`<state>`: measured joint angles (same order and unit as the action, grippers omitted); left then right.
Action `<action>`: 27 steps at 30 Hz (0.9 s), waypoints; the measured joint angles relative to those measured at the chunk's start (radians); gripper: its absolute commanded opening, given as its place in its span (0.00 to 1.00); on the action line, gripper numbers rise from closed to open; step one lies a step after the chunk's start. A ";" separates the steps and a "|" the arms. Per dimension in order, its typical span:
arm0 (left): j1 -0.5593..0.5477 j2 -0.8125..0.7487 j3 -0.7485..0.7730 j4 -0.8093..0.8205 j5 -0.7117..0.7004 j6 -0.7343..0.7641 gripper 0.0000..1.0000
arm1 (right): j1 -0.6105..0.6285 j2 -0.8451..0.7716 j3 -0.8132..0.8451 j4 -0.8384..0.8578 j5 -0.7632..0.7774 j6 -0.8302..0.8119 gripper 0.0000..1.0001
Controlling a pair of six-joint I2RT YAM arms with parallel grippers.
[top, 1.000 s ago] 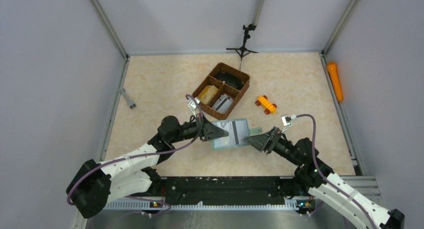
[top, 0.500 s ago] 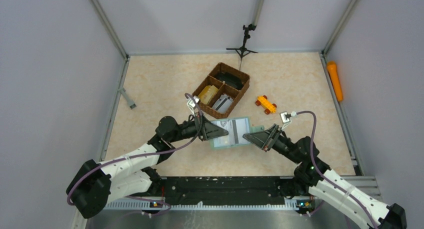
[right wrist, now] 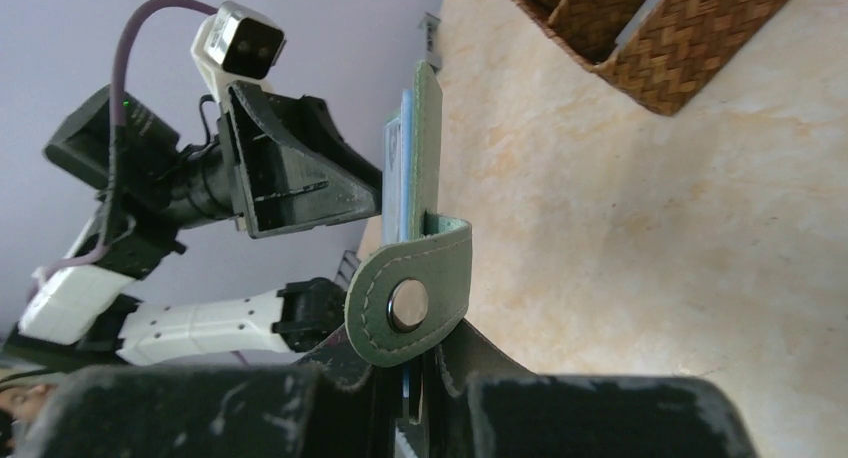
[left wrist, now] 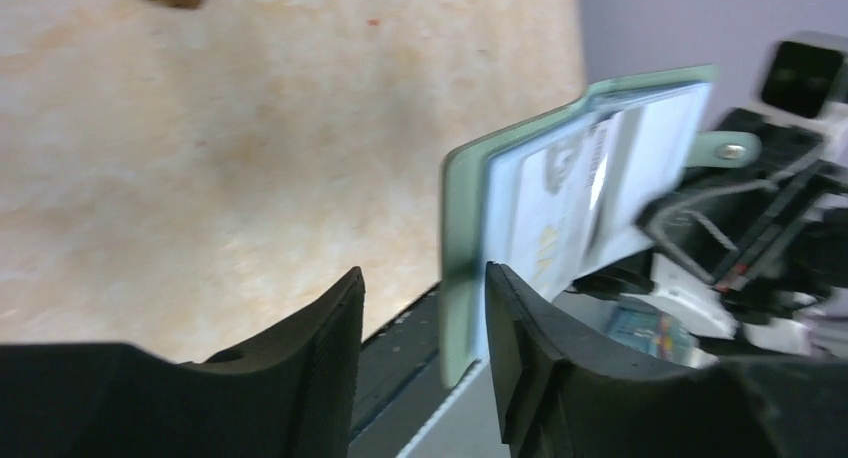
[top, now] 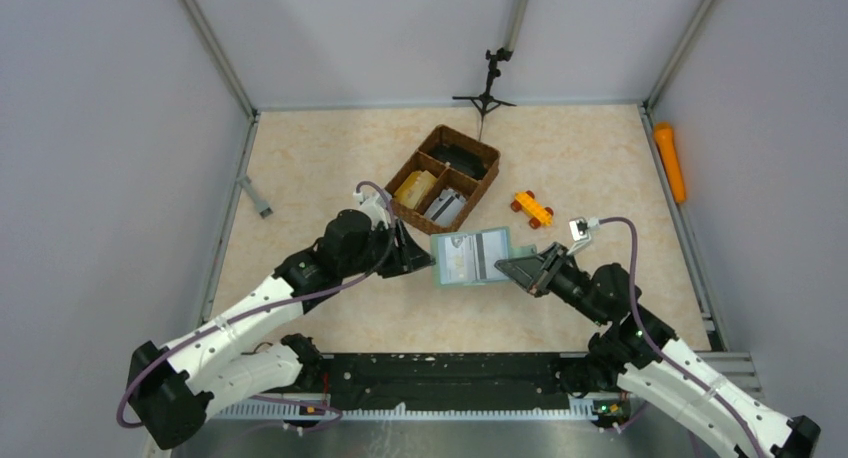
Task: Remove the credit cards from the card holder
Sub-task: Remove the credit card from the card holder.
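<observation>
Your right claw [top: 508, 267]: clamped on card holder [top: 468, 258] | left claw [left wrist: 422, 283]: parted, empty | credit cards [left wrist: 545, 213]: none out yet

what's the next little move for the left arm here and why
Probably ease the left gripper in to pinch the edge of a card: the right gripper is shut on the holder, cards show inside it, and the left jaws stand open just beside it.
</observation>
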<state>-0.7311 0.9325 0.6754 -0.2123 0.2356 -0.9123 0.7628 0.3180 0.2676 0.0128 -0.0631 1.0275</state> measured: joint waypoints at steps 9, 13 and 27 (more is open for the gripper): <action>-0.010 0.003 0.040 -0.204 -0.075 0.064 0.42 | 0.000 0.161 0.092 -0.149 0.105 -0.105 0.00; -0.031 0.021 0.030 -0.085 0.042 0.036 0.40 | 0.000 0.204 0.092 -0.154 0.103 -0.111 0.00; -0.101 0.266 0.014 0.374 0.212 -0.097 0.39 | 0.000 0.177 0.042 -0.007 -0.007 -0.032 0.00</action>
<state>-0.8322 1.1984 0.6899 0.1616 0.4480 -1.0088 0.7628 0.4946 0.3096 0.0059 -0.0704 0.9955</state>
